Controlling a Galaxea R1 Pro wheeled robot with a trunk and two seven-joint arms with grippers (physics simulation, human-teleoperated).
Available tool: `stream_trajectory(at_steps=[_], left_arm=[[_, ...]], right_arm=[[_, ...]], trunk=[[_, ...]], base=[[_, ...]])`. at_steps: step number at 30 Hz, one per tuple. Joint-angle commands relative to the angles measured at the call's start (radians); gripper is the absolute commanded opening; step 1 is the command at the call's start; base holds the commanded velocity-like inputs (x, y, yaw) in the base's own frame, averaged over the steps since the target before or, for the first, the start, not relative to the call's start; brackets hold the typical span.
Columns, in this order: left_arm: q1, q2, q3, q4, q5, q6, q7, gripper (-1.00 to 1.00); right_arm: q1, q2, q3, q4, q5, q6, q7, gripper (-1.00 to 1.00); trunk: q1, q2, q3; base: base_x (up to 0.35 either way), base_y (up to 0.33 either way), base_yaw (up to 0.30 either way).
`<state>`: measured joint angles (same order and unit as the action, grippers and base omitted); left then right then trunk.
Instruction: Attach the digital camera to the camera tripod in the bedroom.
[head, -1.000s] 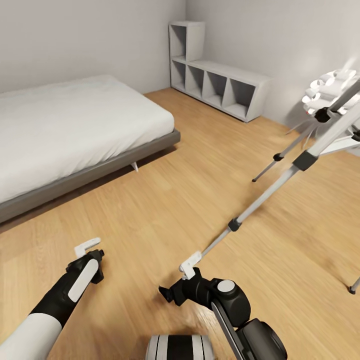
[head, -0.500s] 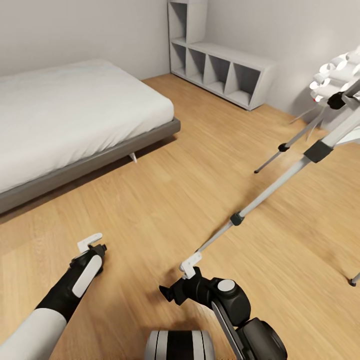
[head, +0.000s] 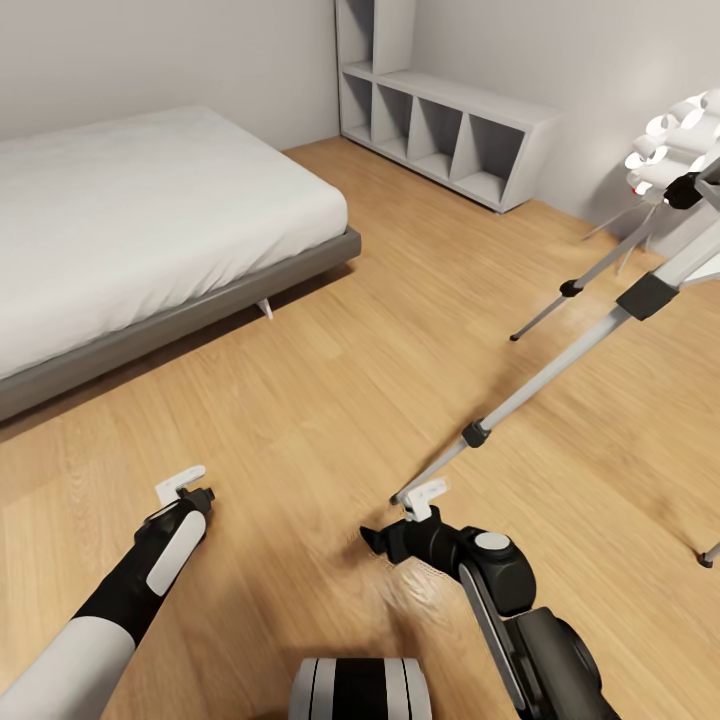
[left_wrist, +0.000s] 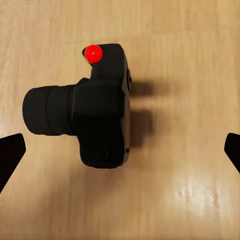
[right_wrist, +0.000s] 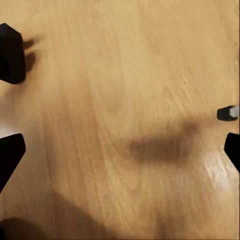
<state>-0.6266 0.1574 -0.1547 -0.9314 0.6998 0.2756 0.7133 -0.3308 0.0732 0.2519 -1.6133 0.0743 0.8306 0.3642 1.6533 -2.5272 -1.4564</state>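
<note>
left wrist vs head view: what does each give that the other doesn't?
Left wrist view: the black digital camera, lens sideways, red dot on its body, lying between the dark fingertips at the frame edges, untouched.
Head view: the camera tripod with spread silver legs, the grey-framed bed, the grey shelf unit, and the right gripper low near a tripod foot.
Shared: the wood floor and the left gripper, open.

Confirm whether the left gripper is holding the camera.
No. The camera lies on the floor, with the left gripper's fingertips wide apart either side.
</note>
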Motion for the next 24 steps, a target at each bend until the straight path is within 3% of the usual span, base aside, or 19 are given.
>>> stream_trajectory(at_steps=[1, 9, 24], left_arm=[[0.000, 0.002, -0.004, -0.001, 0.004, 0.003, 0.008, 1.00], [0.002, 0.002, -0.005, -0.001, 0.004, 0.002, 0.008, 1.00], [-0.002, 0.015, 0.000, 0.001, 0.005, 0.007, -0.003, 1.00]], right_arm=[[-0.002, 0.000, -0.011, -0.001, 0.007, 0.003, 0.007, 1.00], [-0.010, -0.001, -0.043, -0.001, 0.007, -0.003, 0.007, 1.00], [-0.010, 0.000, -0.043, -0.002, 0.006, -0.004, 0.007, 1.00]], trunk=[[0.000, 0.000, -0.001], [0.003, -0.002, -0.028], [0.010, -0.005, -0.086]], base=[[0.000, 0.000, 0.000], [0.000, 0.000, 0.000], [0.000, 0.000, 0.000]])
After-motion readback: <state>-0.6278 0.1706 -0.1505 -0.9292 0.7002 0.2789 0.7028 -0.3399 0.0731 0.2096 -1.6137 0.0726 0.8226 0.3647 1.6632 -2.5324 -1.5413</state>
